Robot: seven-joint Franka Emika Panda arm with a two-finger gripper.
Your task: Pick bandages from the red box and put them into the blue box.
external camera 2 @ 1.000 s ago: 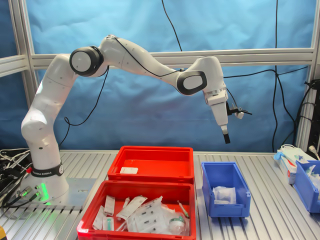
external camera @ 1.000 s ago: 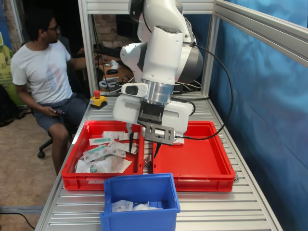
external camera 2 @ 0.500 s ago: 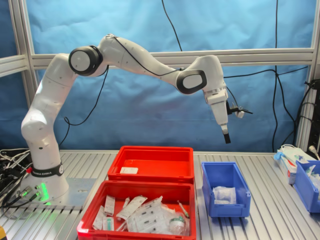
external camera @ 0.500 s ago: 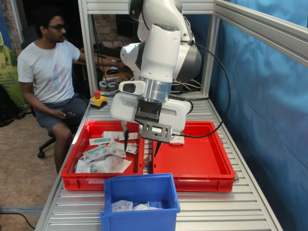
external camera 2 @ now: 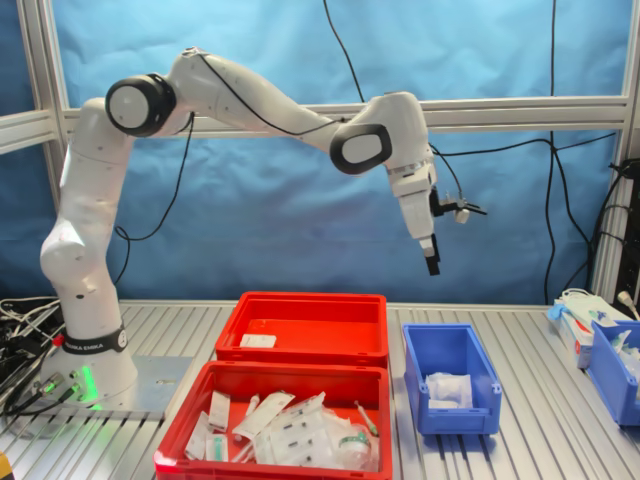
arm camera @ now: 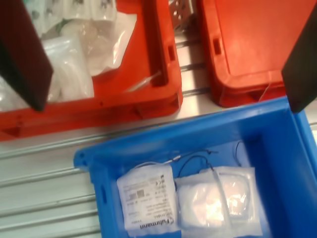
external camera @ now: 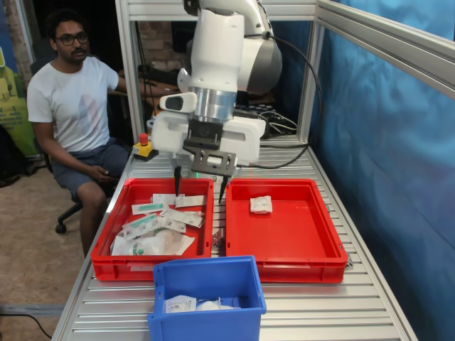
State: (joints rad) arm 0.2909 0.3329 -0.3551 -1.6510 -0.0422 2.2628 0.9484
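Note:
My gripper is open and empty, hanging high in the air over the gap between the two red trays; it also shows in the second exterior view. The red box holds one white bandage pack near its far edge, also seen in the second exterior view. The blue box stands in front of the trays with bandage packs inside. In the wrist view the blue box lies below my two dark fingers, with a labelled pack and a puffy pack in it.
The twin red tray is heaped with flat sachets. A seated person is at the first exterior view's left, near a red stop button. Another blue bin and a white carton stand at the second exterior view's right.
My arm has risen and swung back from over the blue box's side toward the far end of the trays. The gripper stays open and empty. The bandage in the red box is now uncovered.

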